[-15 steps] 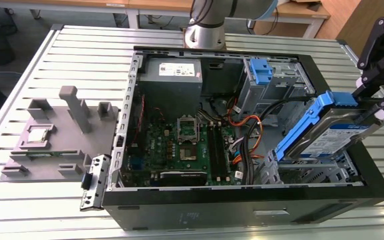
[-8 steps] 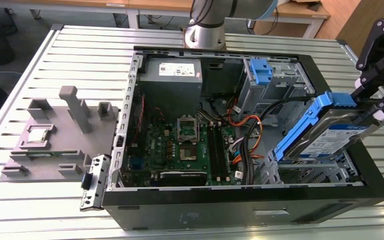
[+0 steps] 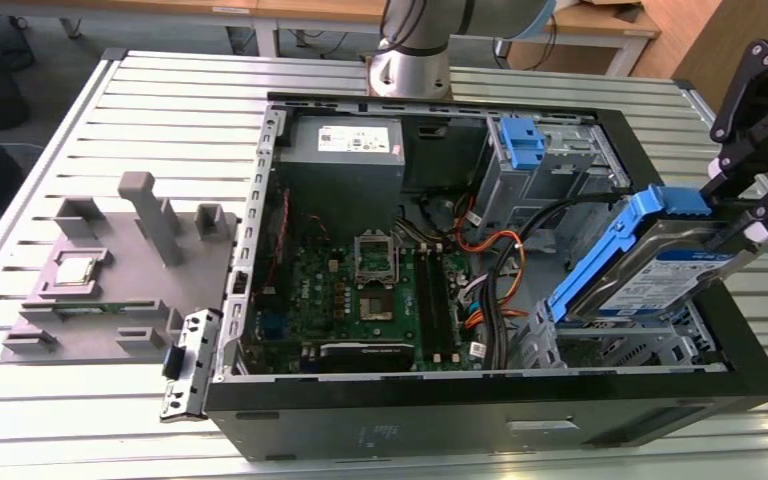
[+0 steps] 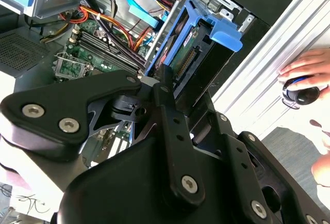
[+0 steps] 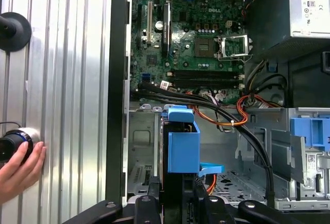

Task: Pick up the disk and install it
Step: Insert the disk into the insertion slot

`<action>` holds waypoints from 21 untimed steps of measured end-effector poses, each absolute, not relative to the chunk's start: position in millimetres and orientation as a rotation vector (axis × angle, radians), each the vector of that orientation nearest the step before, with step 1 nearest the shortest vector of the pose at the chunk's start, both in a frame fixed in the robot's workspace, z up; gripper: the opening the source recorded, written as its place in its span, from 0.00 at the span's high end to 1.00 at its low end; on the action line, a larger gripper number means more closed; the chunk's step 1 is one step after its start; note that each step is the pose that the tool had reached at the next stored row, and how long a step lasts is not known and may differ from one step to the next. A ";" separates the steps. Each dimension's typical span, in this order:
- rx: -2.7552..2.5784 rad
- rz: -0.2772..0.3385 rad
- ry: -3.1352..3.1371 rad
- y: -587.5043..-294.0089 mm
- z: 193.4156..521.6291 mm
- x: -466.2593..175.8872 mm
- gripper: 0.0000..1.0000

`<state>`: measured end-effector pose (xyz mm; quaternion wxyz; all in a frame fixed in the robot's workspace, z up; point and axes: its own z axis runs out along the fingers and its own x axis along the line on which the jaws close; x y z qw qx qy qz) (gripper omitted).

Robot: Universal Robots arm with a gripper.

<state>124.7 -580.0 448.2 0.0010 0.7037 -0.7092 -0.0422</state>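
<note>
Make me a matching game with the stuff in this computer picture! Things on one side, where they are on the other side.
Things:
1. the disk
2. the motherboard
3. the power supply box
4. the grey fixture block

Places:
A. on the table, outside the computer case
B. flat on the case's floor
C. tilted, held in the gripper
D. inside the case, by the robot arm's base

Pairs: 1-C, 2-B, 3-D, 4-A
</note>
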 end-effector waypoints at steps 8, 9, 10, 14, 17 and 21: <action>2.210 -0.132 -2.227 -580.0 436.9 124.7 0.65; 2.210 -0.132 -2.227 -580.0 435.1 124.7 0.65; 2.210 -0.132 -2.227 -580.0 433.3 124.7 0.65; 2.210 -0.132 -2.227 -580.0 426.1 124.7 0.65; 2.210 -0.132 -2.227 -580.0 420.6 124.7 0.65; 2.210 -0.132 -2.227 -580.0 413.3 124.7 0.65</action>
